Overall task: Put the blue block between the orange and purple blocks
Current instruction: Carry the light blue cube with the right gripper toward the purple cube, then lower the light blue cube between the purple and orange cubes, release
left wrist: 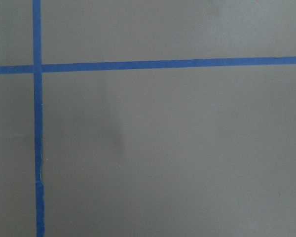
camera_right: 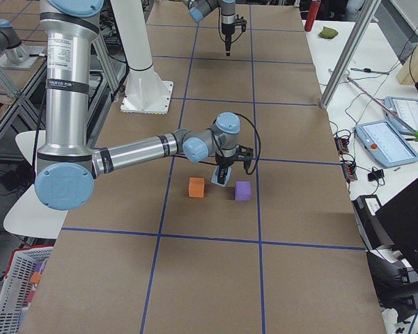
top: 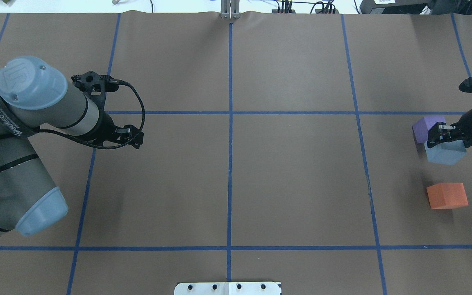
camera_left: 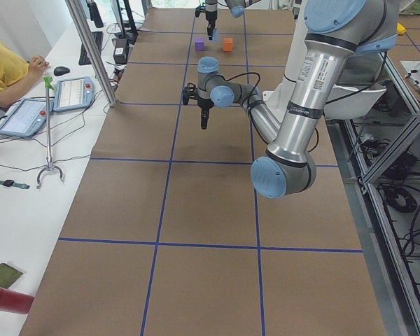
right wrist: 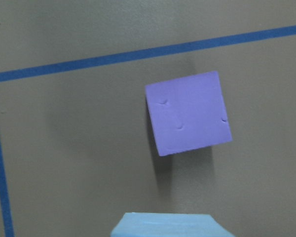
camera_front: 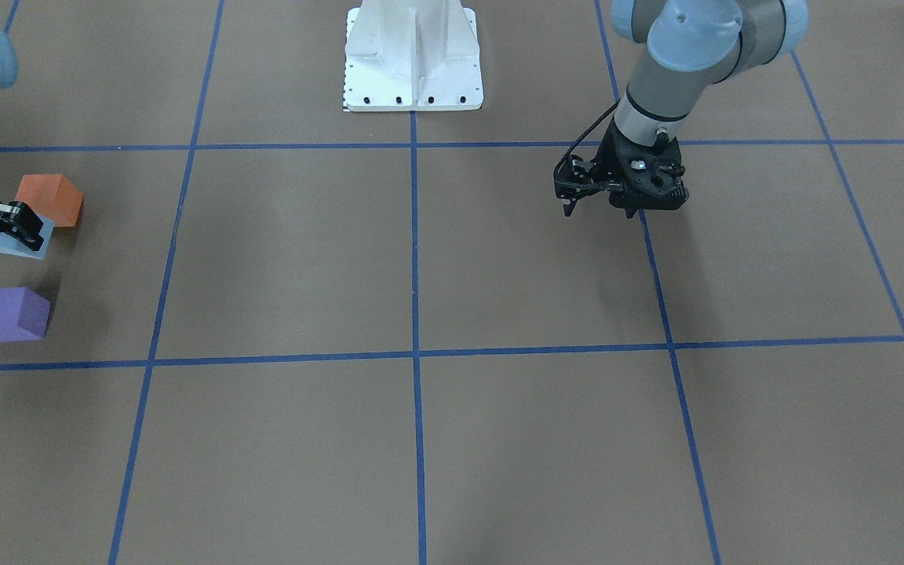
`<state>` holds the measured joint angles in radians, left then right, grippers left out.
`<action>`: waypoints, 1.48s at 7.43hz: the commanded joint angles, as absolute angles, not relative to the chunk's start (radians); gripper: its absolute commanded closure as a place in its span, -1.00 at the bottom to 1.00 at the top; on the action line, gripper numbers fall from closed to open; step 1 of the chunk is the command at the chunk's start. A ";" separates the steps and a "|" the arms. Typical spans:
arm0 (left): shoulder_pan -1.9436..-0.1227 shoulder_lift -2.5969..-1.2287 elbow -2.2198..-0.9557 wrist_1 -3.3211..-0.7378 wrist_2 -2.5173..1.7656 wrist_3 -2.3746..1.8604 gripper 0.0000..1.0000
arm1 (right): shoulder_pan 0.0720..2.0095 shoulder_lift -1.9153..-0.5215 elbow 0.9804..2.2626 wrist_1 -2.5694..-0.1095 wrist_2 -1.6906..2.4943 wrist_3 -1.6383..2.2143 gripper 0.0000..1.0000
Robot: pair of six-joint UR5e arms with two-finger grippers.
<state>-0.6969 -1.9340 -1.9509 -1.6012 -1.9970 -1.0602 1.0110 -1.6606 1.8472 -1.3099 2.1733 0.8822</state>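
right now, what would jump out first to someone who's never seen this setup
The right gripper, at the right edge of the overhead view, is shut on the blue block, which appears lifted over the gap between the purple block and the orange block. The left gripper hangs over the table at its opposite end, far from all three cubes.
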 commanded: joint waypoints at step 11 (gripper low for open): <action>-0.696 -1.940 -1.948 -1.601 -1.997 -1.066 -0.99 | 0.959 -1.663 1.710 -1.089 2.169 0.882 0.99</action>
